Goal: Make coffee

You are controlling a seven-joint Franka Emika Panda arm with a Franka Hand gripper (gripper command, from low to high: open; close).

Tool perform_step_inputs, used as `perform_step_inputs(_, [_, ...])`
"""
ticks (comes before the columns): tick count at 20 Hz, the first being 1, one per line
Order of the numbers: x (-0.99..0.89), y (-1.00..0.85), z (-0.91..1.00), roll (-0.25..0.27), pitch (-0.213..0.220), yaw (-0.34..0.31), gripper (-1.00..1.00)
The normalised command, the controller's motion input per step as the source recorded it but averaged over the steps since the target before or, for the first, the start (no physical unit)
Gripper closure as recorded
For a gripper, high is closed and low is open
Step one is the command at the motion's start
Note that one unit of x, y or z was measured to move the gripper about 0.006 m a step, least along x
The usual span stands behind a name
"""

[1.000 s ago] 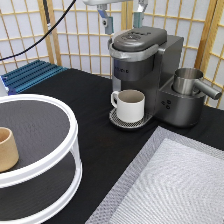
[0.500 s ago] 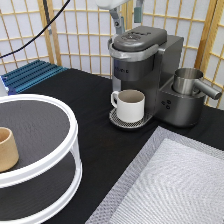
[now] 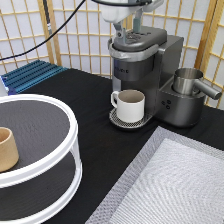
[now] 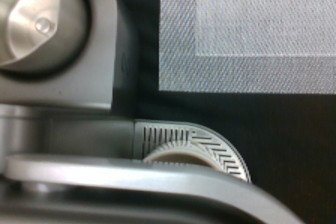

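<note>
The gripper (image 3: 127, 29) hangs at the exterior view's top, fingers down on the lid of the coffee maker (image 3: 145, 65). A white mug (image 3: 130, 105) sits on its drip tray. A tan cup (image 3: 7, 148) stands on the two-tier stand (image 3: 60, 125) at the left.

The coffee machine (image 3: 145, 65) has a matt dark grey plastic body with a smoother silvery band round its lid, and beside it stands a brushed metal jug (image 3: 189, 82) with a dull sheen. The white mug (image 3: 130, 105) looks like glazed ceramic, resting on a slotted metal drip grille (image 4: 196, 145). A matt black cloth covers the desk (image 3: 100, 150), bearing a woven grey mat (image 3: 175, 185), a white-rimmed two-tier stand (image 3: 45, 150) and a matt tan cup (image 3: 7, 149).
</note>
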Motion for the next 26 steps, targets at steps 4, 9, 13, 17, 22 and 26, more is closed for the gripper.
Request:
perform_step_inputs(4, [-0.24,0.13,-0.06,-0.007,0.082,-0.036,-1.0])
perform_step_inputs(9, [-0.17,0.08,0.0,-0.006,0.058,-0.011,-1.0])
perform_step_inputs(13, [0.04,0.03,-0.19,0.0,0.065,-0.011,-1.0])
perform_step_inputs(17, [0.38,-0.01,-0.18,0.0,0.124,-0.027,-1.0])
perform_step_inputs(22, [0.21,-0.01,-0.07,0.001,0.118,-0.027,-1.0])
perform_step_inputs(26, [0.14,-0.02,-0.01,0.001,0.114,-0.03,-1.0])
